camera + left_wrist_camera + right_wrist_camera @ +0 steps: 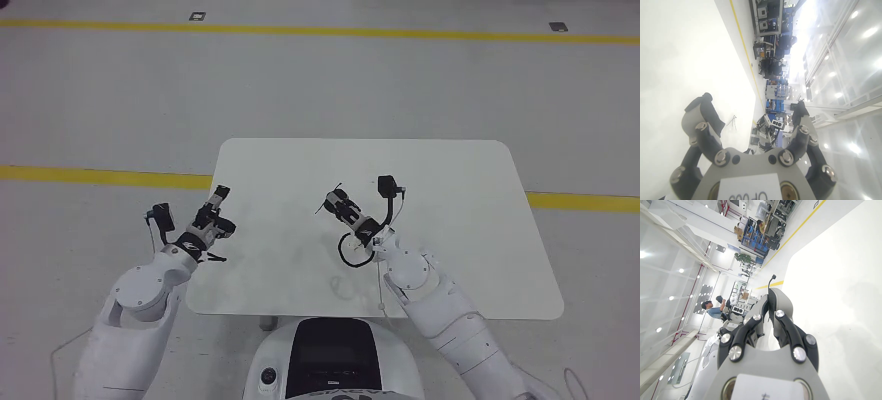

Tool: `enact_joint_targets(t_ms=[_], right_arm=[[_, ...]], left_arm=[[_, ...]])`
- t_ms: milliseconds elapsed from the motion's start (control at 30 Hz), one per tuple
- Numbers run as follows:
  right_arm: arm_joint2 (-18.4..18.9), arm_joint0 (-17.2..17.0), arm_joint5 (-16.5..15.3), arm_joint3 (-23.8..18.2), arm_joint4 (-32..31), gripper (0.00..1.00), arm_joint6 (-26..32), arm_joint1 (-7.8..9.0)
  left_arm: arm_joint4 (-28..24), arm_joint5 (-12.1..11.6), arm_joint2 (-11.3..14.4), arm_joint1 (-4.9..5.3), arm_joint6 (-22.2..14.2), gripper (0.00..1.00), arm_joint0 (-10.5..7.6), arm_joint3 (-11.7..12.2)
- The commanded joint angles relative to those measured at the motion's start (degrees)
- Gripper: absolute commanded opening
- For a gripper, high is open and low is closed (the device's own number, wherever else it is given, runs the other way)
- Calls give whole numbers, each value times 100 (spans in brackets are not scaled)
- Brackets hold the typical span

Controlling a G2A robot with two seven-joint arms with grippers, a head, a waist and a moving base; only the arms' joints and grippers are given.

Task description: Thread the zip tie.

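Currently, a thin black plastic zip tie (769, 285) is clamped between the closed pads of the right end effector (770, 295). It is held above the middle part of the white rectangular surface (450, 200). The strap is gripped partway along. A short length carrying the small square head is left standing free beyond the fingertips. The rest passes back between the pads, and its tail cannot be traced.

Judgement: the tie is held this way so that the head and its slot are exposed and kept steady as a target for the tail.

The left end effector (219, 196) is recorded at the left edge of the surface, well apart from the right one. Its fingers (704, 113) are spread wide and nothing is held between them.

Judgement: it is kept open to take the tail end. Threading is judged not yet begun, since no closed loop of strap is seen.

Containers: the only receptacle of consequence is the slot in the tie's head. Whether anything passes through it cannot be told at this scale.

A few thin dark strands (732, 121) are noted lying on the surface near a rounded corner. They are too small to be identified, though spare ties are a possibility.
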Motion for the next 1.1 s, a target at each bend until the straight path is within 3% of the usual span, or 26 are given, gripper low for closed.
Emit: enact_joint_targets(t_ms=[0,133,300,400,700,867,1067], right_arm=[[0,0,0,0,0,0,0,0],[-6,-72,-145,-77,35,0,83,4],[-65,-54,-281,-81,79,0,96,-18],[-121,-25,-348,-30,176,0,83,-45],[-124,-16,-338,-24,163,0,82,-46],[-140,-86,-351,-56,301,0,-90,-72],[-174,-90,-497,81,728,0,-238,-133]], left_arm=[[189,17,89,16,-235,100,-73,-192],[390,-46,254,60,-987,100,-207,-330],[678,145,543,101,-1695,100,-461,-93],[781,241,720,104,-1776,100,-619,55],[853,217,768,103,-1739,100,-635,46],[834,-215,1058,93,-1922,100,-824,213],[342,-1025,1430,24,-1899,100,-1131,885]])
